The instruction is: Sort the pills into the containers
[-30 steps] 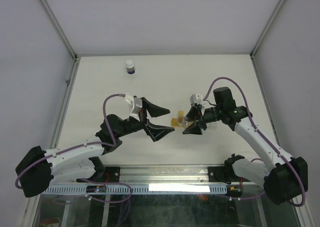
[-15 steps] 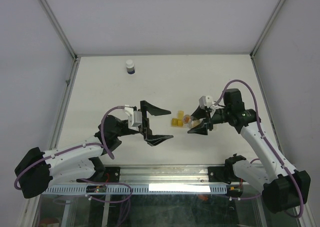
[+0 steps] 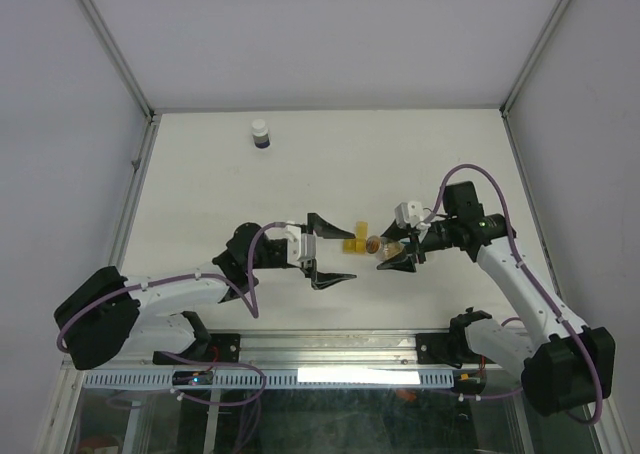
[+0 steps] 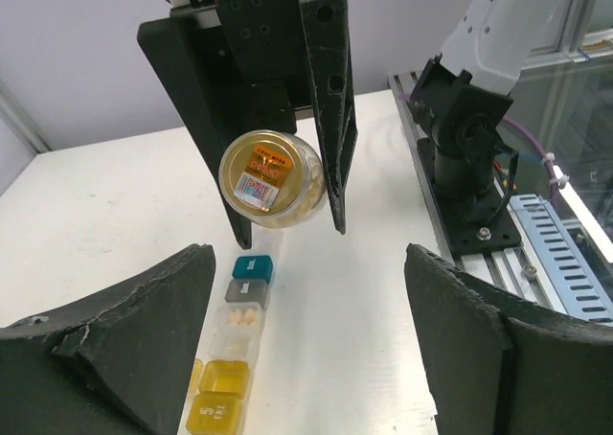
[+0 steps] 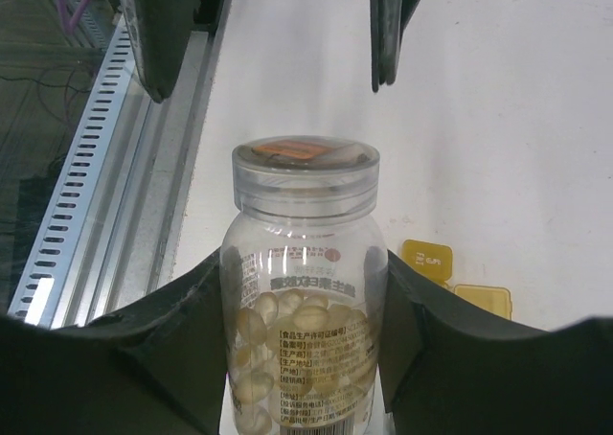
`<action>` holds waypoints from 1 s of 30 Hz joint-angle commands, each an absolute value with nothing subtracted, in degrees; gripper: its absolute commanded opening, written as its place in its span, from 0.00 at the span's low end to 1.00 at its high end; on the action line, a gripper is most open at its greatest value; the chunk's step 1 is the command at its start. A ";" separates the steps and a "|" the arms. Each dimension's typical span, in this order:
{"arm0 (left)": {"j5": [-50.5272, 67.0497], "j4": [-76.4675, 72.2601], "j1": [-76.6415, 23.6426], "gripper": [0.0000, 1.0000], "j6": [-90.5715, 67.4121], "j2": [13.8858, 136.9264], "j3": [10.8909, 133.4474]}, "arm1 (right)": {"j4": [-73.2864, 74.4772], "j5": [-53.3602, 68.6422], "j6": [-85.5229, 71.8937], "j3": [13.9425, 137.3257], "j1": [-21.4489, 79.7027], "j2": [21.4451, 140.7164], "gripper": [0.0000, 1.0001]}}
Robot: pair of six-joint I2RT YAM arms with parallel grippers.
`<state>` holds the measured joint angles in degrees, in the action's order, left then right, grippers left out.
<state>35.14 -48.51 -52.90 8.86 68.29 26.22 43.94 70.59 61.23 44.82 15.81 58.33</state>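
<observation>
My right gripper (image 3: pixel 396 253) is shut on a clear pill bottle (image 3: pixel 374 244) full of pale pills, its cap on and pointing at my left gripper. The bottle also fills the right wrist view (image 5: pixel 305 291) between my dark fingers (image 5: pixel 182 330). My left gripper (image 3: pixel 336 252) is open and empty, a short way left of the bottle. In the left wrist view the bottle (image 4: pixel 271 178) hangs above the far end of the row of containers (image 4: pixel 239 318): yellow ones (image 4: pixel 218 408) nearest, clear ones with pills, a grey one, then a teal one (image 4: pixel 253 267). The yellow ones also show in the top view (image 3: pixel 356 238).
A small white bottle with a dark blue band (image 3: pixel 260 134) stands at the back left of the table. The arm bases and a metal rail (image 3: pixel 330 349) run along the near edge. Grey walls enclose the table on three sides.
My left gripper has swung right and lower, toward the containers and the bottle, staying open. My right gripper has shifted slightly, still holding the bottle, with its cap now facing the left gripper.
</observation>
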 commanded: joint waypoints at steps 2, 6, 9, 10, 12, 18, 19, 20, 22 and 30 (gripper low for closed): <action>39.57 -51.14 -53.05 0.78 12.38 73.19 31.71 | 44.52 70.69 66.59 44.65 15.38 58.74 0.00; 38.24 -54.27 -53.00 0.75 10.47 76.33 32.64 | 45.05 70.12 67.79 44.45 15.47 59.28 0.00; 36.51 -57.51 -53.06 0.68 8.68 77.94 32.91 | 45.00 69.68 68.10 44.30 15.56 59.41 0.00; 36.30 -57.19 -53.07 0.66 8.16 78.42 33.48 | 44.92 69.57 68.11 44.33 15.64 59.49 0.00; 36.21 -56.53 -53.06 0.64 7.22 79.68 34.63 | 44.91 69.33 68.12 44.35 15.81 59.63 0.00; 35.95 -57.87 -53.08 0.61 5.28 81.47 35.55 | 44.35 68.40 67.74 44.18 16.17 60.16 0.00; 35.90 -58.12 -53.09 0.59 4.97 82.35 35.63 | 44.29 68.32 67.62 44.20 16.22 60.20 0.00; 35.89 -58.18 -53.09 0.57 4.81 83.31 35.82 | 44.13 68.20 67.40 44.16 16.32 60.20 0.00; 35.63 -58.16 -53.13 0.54 4.32 83.95 36.18 | 43.99 68.09 67.25 44.14 16.31 60.20 0.00; 35.46 -57.22 -53.09 0.54 2.63 85.47 37.81 | 43.32 67.44 66.50 44.02 16.76 60.56 0.00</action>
<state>35.92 -54.50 -52.90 4.01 85.21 34.81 45.19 66.81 66.50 44.01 16.23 60.51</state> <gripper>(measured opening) 0.539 0.544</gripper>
